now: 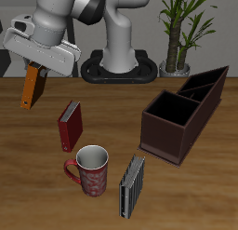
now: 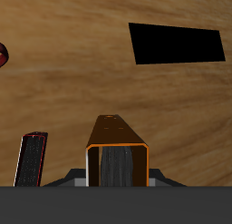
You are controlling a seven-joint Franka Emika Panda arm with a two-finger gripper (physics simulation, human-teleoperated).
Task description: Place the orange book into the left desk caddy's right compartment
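In the exterior view the gripper [image 1: 35, 64] is clenched on the orange book [image 1: 32, 87], which hangs tilted in the air above the table [image 1: 112, 113] near its back edge, clear of the wood. Below and toward the front, the dark red book [image 1: 70, 125] stands upright on the table. Nearer the front edge sit the red patterned mug [image 1: 90, 170] and, just beside it, the grey striped book [image 1: 132, 186], also upright. The desk caddy [image 1: 172, 124] stands across the table, well apart from the held book, with its rear compartments reaching toward the back edge. Bare wood lies open between the red book and the caddy. A potted plant [image 1: 177, 29] stands behind the table. No writing can be read on any cover or on the mug.

In the wrist view the orange book [image 2: 116, 153] fills the space between the fingers, its dark grey pages and orange rim facing the camera. The dark red book [image 2: 33, 160] shows edge-on beside it, and a sliver of the mug [image 2: 4, 54] appears at the border. A flat black rectangle [image 2: 176, 43] lies on the wood; what it is cannot be told. The caddy is out of this view.
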